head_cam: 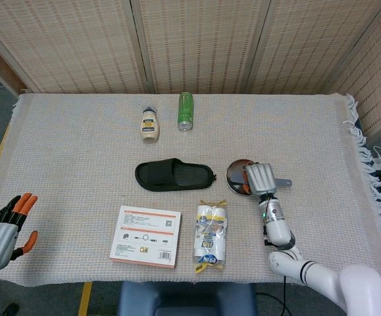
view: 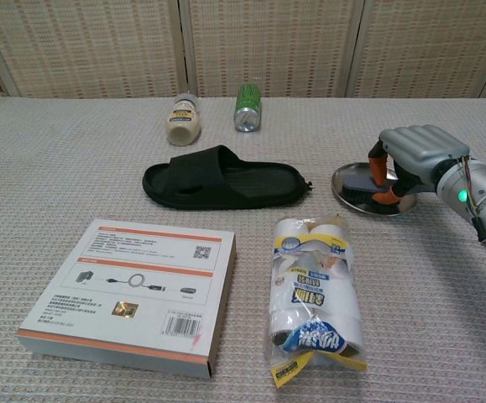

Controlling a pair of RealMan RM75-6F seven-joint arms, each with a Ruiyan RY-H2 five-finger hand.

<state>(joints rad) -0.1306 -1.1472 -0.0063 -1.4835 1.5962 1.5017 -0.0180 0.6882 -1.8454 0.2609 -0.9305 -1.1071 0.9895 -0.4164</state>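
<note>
Right hand is curled around a grey tool lying in the metal dish; black slipper and packaged rolls are found nearby.

Woven, rough cloth over the table, matt beige. Shiny polished metal for the round dish. Matt black rubber-like foam for the slipper. Glossy thin plastic wrap around the paper rolls. Smooth printed cardboard for the box. Glossy green metal can; smooth plastic bottle. Grey satin shell on the right hand, orange rubbery fingertips.
</note>
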